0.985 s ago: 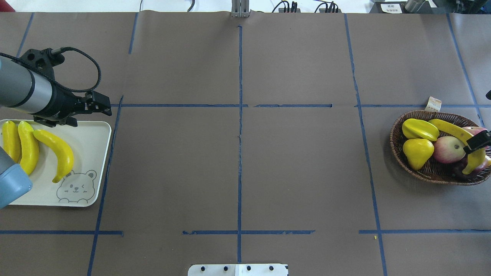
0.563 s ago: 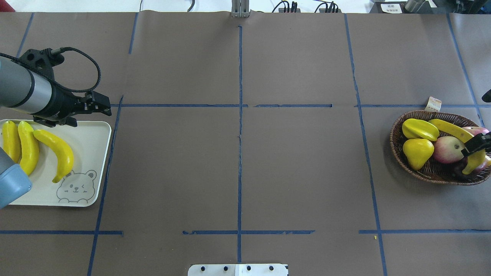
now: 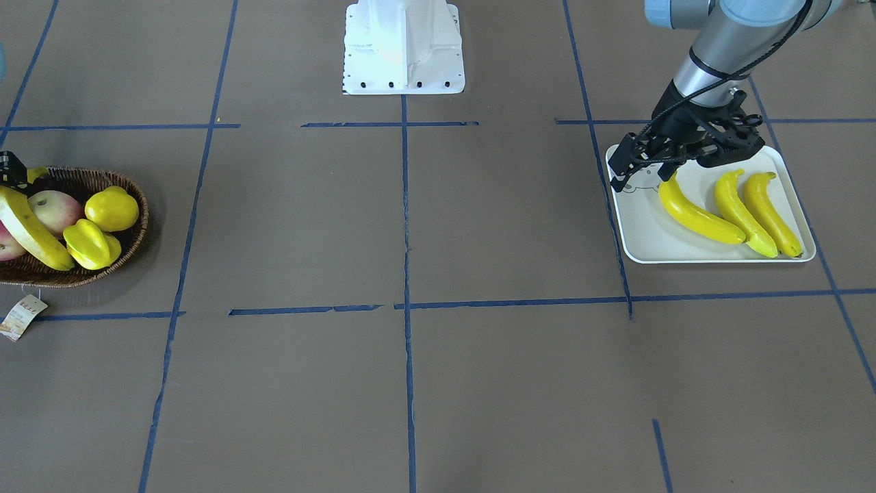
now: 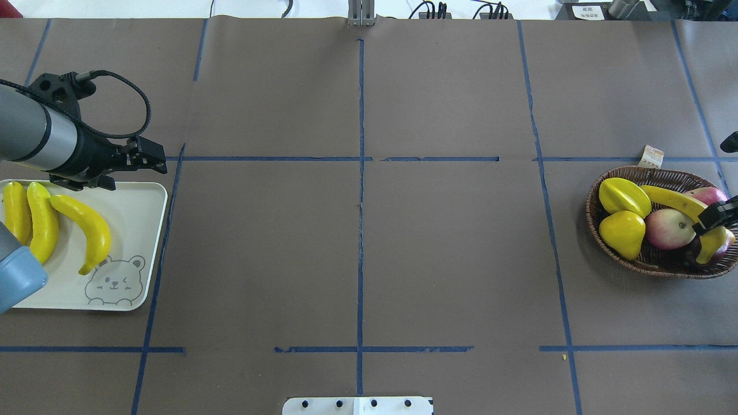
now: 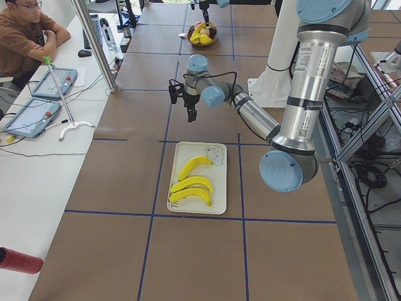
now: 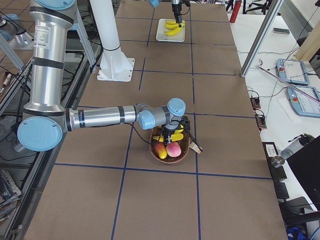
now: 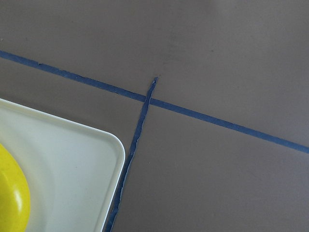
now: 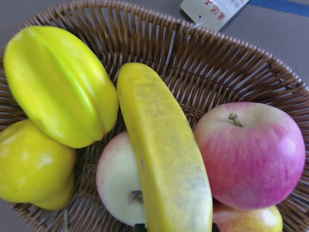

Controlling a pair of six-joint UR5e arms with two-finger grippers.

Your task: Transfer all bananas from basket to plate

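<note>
Three bananas (image 4: 43, 222) lie side by side on the plate (image 4: 135, 219), which sits at the edge of the surface (image 4: 450, 259) on the robot's left. The fourth banana (image 8: 164, 154) is in the basket (image 8: 227, 58) at the opposite edge. It lies across the apples (image 8: 251, 154), with its flank against the starfruit (image 8: 58, 87) and a pear-shaped yellow fruit (image 8: 34, 169) beyond that. The right end effector (image 4: 716, 215) looks to be pinching this banana across its width, somewhat toward the end nearer the robot. Only slivers of the fingers show at the bottom of the wrist view, so how firm the hold is I can't swear to. The left end effector (image 4: 151, 160) hangs over the plate's far corner, holding nothing. Its fingers are spread wide. From where I stand the banana looks like a glossy mock fruit, probably light and stiff, with a smooth skin that could slide between the pads. It is long and curved, so a hold near the thick middle would keep it level. A hold too far toward the tapering end might let the long part droop or twist. Lifting straight up seems wise, as it touches its neighbours and could nudge the starfruit.
</note>
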